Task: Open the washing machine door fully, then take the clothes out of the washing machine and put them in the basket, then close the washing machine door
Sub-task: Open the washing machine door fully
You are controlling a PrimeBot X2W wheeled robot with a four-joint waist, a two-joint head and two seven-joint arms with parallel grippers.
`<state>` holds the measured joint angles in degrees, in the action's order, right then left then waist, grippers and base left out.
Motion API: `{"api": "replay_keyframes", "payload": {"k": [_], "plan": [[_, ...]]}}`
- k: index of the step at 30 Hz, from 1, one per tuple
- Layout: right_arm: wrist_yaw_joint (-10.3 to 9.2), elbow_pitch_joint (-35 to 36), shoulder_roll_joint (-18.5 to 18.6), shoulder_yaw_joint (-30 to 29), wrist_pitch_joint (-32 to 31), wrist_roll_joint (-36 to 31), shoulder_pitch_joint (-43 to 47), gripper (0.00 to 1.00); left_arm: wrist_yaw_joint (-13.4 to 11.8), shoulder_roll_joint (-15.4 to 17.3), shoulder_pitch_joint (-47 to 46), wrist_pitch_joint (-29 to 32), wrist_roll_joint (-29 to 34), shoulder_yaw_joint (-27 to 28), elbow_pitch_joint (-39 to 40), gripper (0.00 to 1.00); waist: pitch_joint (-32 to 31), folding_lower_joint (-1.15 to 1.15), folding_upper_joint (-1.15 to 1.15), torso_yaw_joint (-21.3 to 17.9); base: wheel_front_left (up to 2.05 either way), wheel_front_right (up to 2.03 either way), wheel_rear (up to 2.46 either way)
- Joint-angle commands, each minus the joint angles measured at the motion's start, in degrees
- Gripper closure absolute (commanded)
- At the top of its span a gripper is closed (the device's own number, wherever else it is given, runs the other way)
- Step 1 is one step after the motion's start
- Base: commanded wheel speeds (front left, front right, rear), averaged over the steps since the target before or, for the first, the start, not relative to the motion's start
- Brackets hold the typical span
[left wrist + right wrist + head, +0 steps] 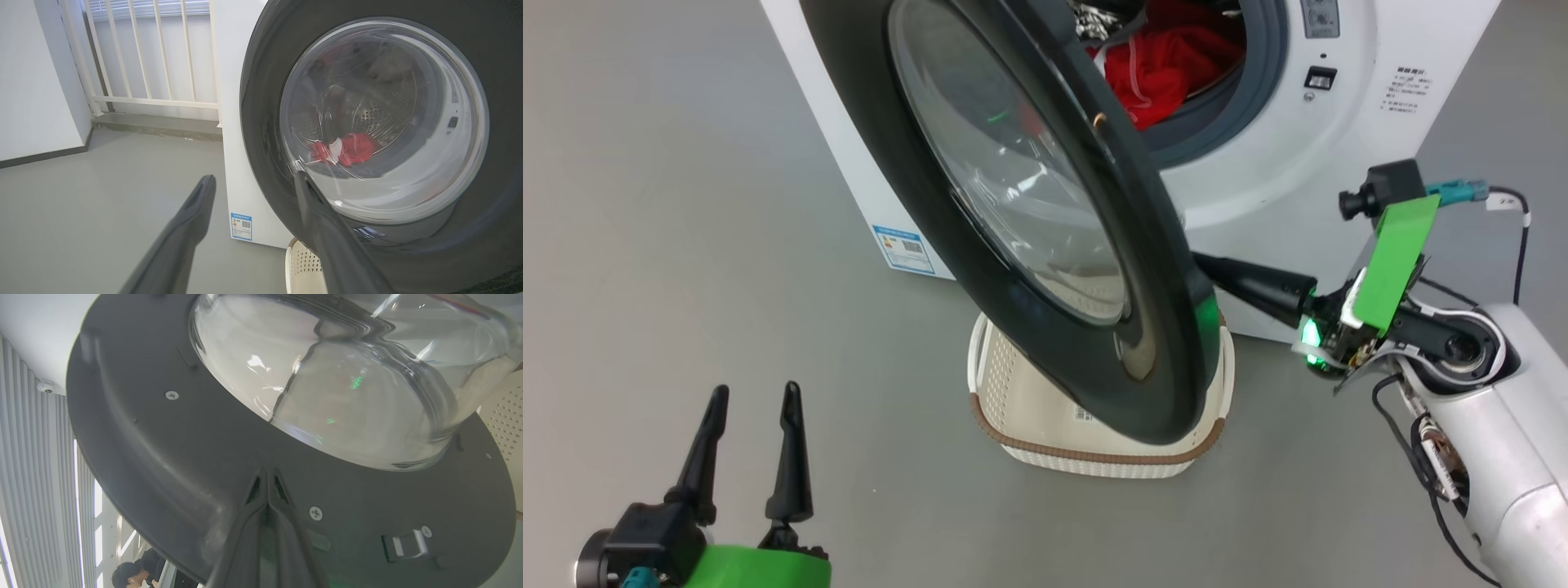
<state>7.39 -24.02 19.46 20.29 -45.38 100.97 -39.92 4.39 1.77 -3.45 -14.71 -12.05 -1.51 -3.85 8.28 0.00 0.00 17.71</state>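
- Washing machine door [1013, 188]: partly swung out from the washing machine [1258, 163], free edge turned toward the robot. In the head view its black rim and bulging glass hang over the basket [1086, 457], so the opening step is judged not yet complete.
- Right gripper [267, 473]: jaws together, the two fingers forming one dark wedge. The tips appear to rest against the door's inner black face, just below the glass bowl and near the latch side. A closed pair gives a stiff point of contact, suited to pushing the door outward from behind rather than gripping it.
- Left gripper [755, 389]: jaws wide apart and holding nothing, low at the robot's left and well apart from the door. Its wrist view faces the door's outer side. It is judged to be kept in reserve for the garments.
- Clothes [1168, 65]: red with white trim, lying inside the drum [380, 118] behind the grey gasket [1258, 73]. They also show through the door glass in the left wrist view. None lie in the basket.
- Basket: stands on the floor [686, 245] just in front of the machine, beneath the door's lower edge, with only a paper label [1086, 414] on its bottom. This position keeps the carry from the drum short, but the door now covers much of it from above.
- Next move, as judged: an outward sweep until the door clears the basket. The tips may slide on the glossy face.
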Motion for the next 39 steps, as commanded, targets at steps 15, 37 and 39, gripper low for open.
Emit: {"api": "replay_keyframes", "payload": {"k": [15, 37, 39], "plan": [[0.10, 5.2, -4.6, 1.4, -1.9, 0.8, 6.8, 1.00, 1.3, 1.1, 2.1, -0.3, 2.3, 3.0, -0.1, 0.00, -5.9, 0.00, 0.00, 5.4, 0.00, 0.00, 0.00], [0.10, -0.9, -13.9, 3.4, -3.0, -3.6, 3.2, 1.00, 1.7, 1.1, 4.8, -0.3, 2.7, 6.7, 2.2, 0.00, -6.3, 0.00, 0.00, 12.9, 0.00, 0.00, 0.00], [0.10, -2.0, -14.5, 3.7, -2.6, -4.5, 1.9, 1.00, 1.2, 1.1, 5.1, -0.3, 2.1, 6.9, 2.8, 0.00, -5.8, 0.00, 0.00, 13.1, 0.00, 0.00, 0.00]]}}
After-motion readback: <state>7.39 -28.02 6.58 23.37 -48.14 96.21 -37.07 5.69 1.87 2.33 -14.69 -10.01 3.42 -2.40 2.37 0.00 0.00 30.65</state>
